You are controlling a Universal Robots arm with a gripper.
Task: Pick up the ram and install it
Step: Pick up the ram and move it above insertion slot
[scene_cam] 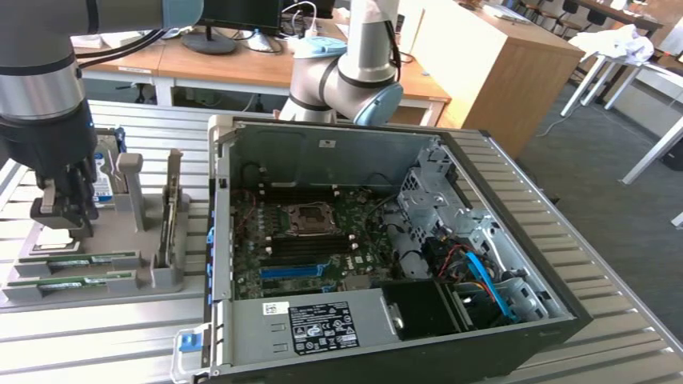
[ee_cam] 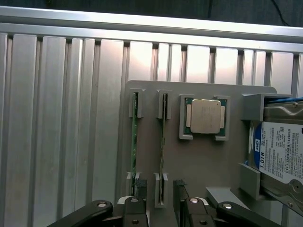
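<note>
Grey holder [ee_cam: 199, 161], ram [ee_cam: 163, 137] slotted, processor [ee_cam: 205, 116] recessed

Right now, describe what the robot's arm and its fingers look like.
The arm is a silver-grey tube with rounded joints and light blue caps. A black band rings it near the wrist, and black cables run along it. The gripper is black. Its two fingers are flat and dark, carried on black links with silver bolts.
</note>
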